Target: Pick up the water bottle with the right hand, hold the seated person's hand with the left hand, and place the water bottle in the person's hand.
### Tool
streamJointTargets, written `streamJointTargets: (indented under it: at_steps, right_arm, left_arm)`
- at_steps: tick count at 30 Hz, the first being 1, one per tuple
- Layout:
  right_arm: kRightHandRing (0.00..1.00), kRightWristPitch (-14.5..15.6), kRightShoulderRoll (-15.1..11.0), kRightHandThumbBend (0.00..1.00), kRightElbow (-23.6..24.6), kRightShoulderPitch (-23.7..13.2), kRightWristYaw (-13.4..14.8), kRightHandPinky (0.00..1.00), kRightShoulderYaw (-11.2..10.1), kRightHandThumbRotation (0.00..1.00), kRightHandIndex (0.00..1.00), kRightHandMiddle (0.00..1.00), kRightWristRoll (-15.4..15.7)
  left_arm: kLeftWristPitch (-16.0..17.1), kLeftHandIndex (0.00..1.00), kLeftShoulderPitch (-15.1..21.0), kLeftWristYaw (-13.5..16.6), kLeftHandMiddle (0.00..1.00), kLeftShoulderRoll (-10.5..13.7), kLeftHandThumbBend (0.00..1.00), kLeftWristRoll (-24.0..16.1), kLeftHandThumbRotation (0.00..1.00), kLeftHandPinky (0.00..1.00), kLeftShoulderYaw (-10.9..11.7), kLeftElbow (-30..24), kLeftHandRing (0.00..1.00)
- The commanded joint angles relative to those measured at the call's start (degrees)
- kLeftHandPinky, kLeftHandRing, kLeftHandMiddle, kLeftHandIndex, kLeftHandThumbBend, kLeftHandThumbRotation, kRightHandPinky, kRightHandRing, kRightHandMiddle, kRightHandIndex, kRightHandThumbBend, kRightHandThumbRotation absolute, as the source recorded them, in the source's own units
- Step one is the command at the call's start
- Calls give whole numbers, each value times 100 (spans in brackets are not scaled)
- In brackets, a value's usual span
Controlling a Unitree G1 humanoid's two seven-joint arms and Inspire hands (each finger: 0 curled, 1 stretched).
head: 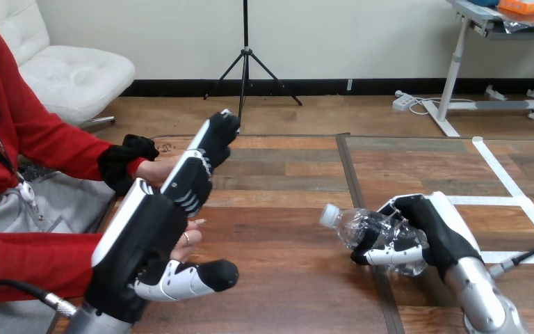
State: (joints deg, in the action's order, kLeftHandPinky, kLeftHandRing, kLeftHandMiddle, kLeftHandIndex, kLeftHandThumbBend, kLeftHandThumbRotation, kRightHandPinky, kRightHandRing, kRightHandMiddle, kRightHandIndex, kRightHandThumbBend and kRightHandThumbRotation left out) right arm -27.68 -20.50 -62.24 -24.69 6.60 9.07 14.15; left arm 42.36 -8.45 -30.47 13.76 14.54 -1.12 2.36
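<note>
Grips water bottle (351, 226) in curled fingers of right hand (437, 231) at four o'clock, cap (329, 215) toward nine, likely completing pickup; holds left hand (146, 229) straight-fingered beside person's hand (189, 236) at eight o'clock without clasping it, leaving clasp and handover to do.

person's hand (188, 237) — mostly behind left robot hand (146, 229) | water bottle (354, 224) base — covered by right robot hand (439, 231)

Bright, even indoor light with soft, faint shadows. Small glints sit on the clear water bottle (358, 224) gripped in the right hand (439, 235), and the white shells on the left hand (142, 240) read bright. The wooden table (285, 156) past the left hand's fingertips carries a pale, diffuse sheen.
</note>
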Motion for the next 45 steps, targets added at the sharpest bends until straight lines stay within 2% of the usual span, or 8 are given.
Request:
streamJointTargets:
  at_steps: [1,4,7,16,20,31,36,45]
  right_arm:
    - [34,-371,153,88,215,-71,-143,29,-239,1,42,40,-266]
    - [33,-430,250,88,252,-27,-282,28,-409,2,42,39,-517]
    - [32,-664,281,89,222,2,-336,27,-460,3,42,39,-594]
    - [31,-848,508,89,266,107,-710,26,-743,6,43,39,-1058]
    - [30,-861,704,89,295,152,-1151,25,-1000,5,43,39,-1545]
    - [26,-744,1146,91,349,192,-2135,22,-1528,1,42,36,-2522]
    - [23,-597,1363,92,365,191,-2696,20,-1792,0,42,34,-3021]
    - [21,-652,1595,94,418,233,-2957,18,-1924,5,41,32,-3182]
  left_arm:
    - [-54,100,199,92,100,82,100,-118,65,100,97,-135,100]
    - [56,100,222,162,100,106,100,-323,65,100,160,-83,100]
    - [-102,100,170,263,100,120,100,-415,66,99,181,-175,100]
    - [-191,100,145,368,100,208,100,-566,68,98,221,-232,100]
    - [-247,100,134,404,100,241,100,-626,69,97,252,-250,100]
    - [-310,100,150,416,100,300,100,-649,69,96,317,-232,100]
    - [-346,100,119,489,100,359,100,-764,69,96,373,-279,100]
    - [-332,100,103,602,100,546,100,-1010,69,95,511,-302,100]
